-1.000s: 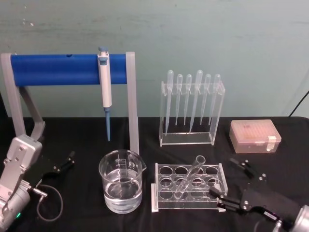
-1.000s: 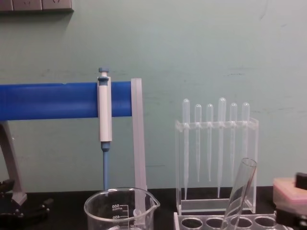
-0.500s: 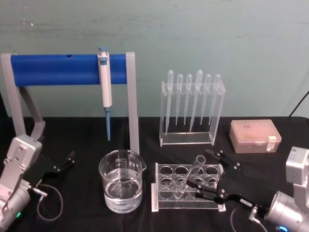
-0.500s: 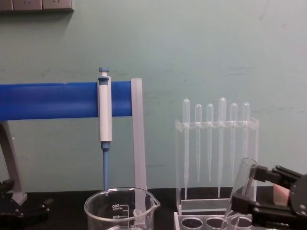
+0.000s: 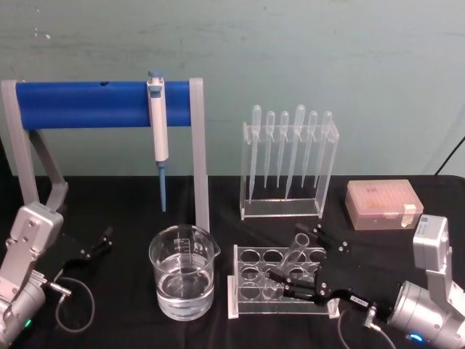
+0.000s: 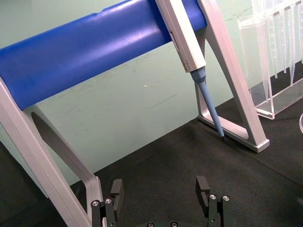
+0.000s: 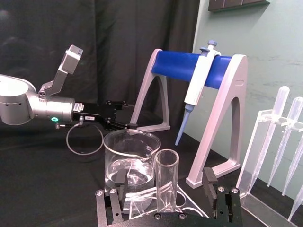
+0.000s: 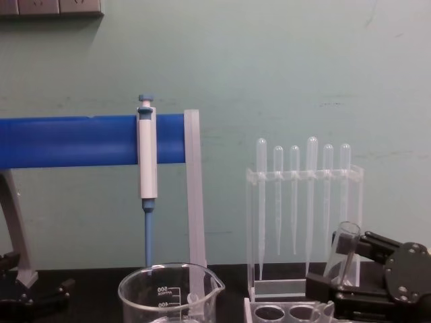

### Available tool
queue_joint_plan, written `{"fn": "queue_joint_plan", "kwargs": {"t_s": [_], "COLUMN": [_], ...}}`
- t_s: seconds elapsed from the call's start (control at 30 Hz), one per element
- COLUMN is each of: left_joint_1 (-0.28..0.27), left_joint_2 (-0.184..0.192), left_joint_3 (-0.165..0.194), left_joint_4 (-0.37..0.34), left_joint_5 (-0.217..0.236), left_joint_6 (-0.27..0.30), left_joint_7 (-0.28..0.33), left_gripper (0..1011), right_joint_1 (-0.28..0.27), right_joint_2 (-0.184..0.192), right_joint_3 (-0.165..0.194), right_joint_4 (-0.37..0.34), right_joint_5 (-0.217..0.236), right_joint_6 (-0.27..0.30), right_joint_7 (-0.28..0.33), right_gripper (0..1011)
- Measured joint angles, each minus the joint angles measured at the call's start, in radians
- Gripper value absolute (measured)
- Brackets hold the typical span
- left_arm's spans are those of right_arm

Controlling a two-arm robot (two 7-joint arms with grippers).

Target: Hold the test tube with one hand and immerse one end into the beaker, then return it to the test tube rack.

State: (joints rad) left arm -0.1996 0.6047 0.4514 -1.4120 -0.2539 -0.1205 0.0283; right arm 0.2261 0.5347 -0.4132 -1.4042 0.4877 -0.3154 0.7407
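The test tube (image 5: 288, 257) leans tilted in a clear rack (image 5: 234, 292), open rim up. My right gripper (image 5: 296, 263) is open, with one finger on each side of the tube and a gap on both sides. In the right wrist view the tube (image 7: 166, 185) stands between the black fingers (image 7: 211, 185). The chest view has the tube (image 8: 343, 250) between the right gripper's fingers. The beaker (image 5: 183, 275), part full of clear liquid, stands left of the rack; it also shows in the chest view (image 8: 170, 296). My left gripper (image 6: 160, 189) rests open at the far left (image 5: 96, 247).
A blue and grey stand (image 5: 102, 104) holds a blue-and-white pipettor (image 5: 158, 131) behind the beaker. A clear rack of several pipettes (image 5: 288, 156) stands behind the tube rack. A pink tip box (image 5: 383, 204) sits at the right.
My right gripper has come in from the right and moved left, so that its open fingers now stand on either side of the test tube. The left arm has not moved.
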Motion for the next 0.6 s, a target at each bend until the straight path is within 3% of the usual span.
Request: {"fn": "queue_joint_plan", "kwargs": {"t_s": [0.6], "left_joint_1": [0.0], "left_joint_2": [0.0], "left_joint_3": [0.0], "left_joint_4": [0.0], "left_joint_5": [0.0], "left_joint_6": [0.0], "left_joint_7": [0.0], "left_gripper": [1000], "right_joint_1": [-0.006], "right_joint_2": [-0.012], "right_joint_3": [0.0], "right_joint_4": [0.009], "right_joint_5": [0.007], "right_joint_6": [-0.011], "right_joint_7": [0.007], "right_gripper": [1002]}}
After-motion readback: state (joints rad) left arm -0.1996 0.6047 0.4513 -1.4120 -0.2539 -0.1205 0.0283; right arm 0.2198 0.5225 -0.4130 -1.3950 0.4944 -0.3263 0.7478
